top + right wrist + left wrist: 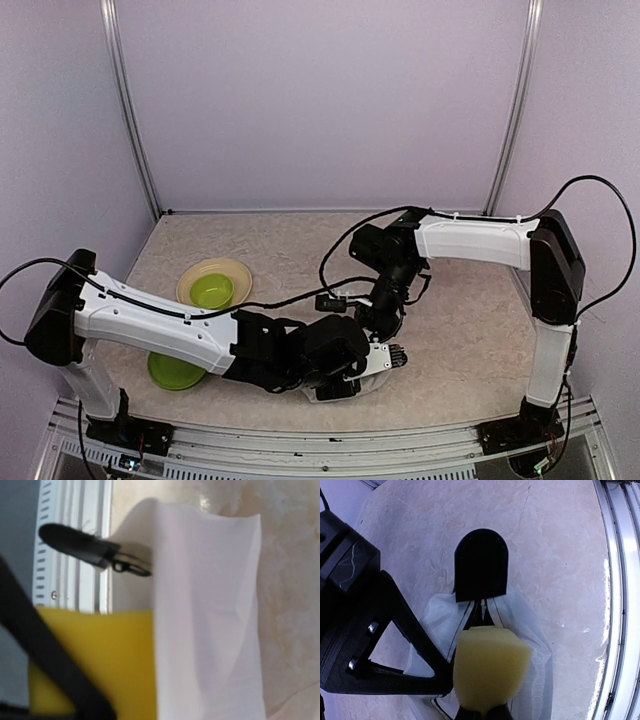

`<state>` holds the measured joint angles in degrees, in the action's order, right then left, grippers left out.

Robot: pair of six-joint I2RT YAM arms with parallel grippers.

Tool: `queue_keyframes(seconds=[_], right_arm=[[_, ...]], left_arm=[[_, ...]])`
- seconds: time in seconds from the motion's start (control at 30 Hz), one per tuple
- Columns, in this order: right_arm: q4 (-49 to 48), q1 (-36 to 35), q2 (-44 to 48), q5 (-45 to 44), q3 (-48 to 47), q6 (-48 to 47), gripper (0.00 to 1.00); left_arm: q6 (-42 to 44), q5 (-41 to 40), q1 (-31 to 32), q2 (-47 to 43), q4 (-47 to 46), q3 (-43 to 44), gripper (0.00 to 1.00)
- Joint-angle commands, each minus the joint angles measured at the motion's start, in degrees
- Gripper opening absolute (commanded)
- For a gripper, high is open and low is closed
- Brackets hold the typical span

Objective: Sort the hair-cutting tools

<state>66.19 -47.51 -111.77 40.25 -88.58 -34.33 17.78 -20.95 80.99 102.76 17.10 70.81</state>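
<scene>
A white zip pouch (372, 364) lies near the table's front edge, and both arms meet over it. My left gripper (345, 372) is shut on a yellow sponge-like block over the pouch, just short of its rounded black end (481, 565). Slim dark shapes (479, 612) show through the fabric beside the yellow block (490, 672); I cannot tell what they are. My right gripper (385, 325) is shut on a raised flap of the white pouch (210, 620), beside the yellow block (100, 660). A black zip pull (82, 546) sticks out beside the flap. No hair-cutting tools show plainly.
A green bowl (212, 290) sits in a yellowish plate (238, 270) at the left middle. A green plate (170, 373) lies partly under my left arm. The metal rail of the table's front edge (620, 605) runs close to the pouch. Lilac walls close in three sides.
</scene>
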Motion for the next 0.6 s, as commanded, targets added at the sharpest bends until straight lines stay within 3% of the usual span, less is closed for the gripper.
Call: queue_keyframes(seconds=[0.0, 0.33, 0.57], right_arm=[[0.64, -0.02, 0.09, 4.28, -2.06, 0.67, 0.0], [1.94, -0.04, 0.64, 6.49, -1.63, -0.52, 0.0], [1.63, 0.14, 0.79, 5.88, -0.92, -0.06, 0.0]], left_arm=[[-4.47, 2.51, 0.18, 2.12, 0.33, 3.68, 0.0], [-9.15, -5.18, -2.53, 8.41, 3.91, 6.18, 0.0], [-14.42, -8.99, -2.52, 7.29, 7.8, 6.8, 0.0]])
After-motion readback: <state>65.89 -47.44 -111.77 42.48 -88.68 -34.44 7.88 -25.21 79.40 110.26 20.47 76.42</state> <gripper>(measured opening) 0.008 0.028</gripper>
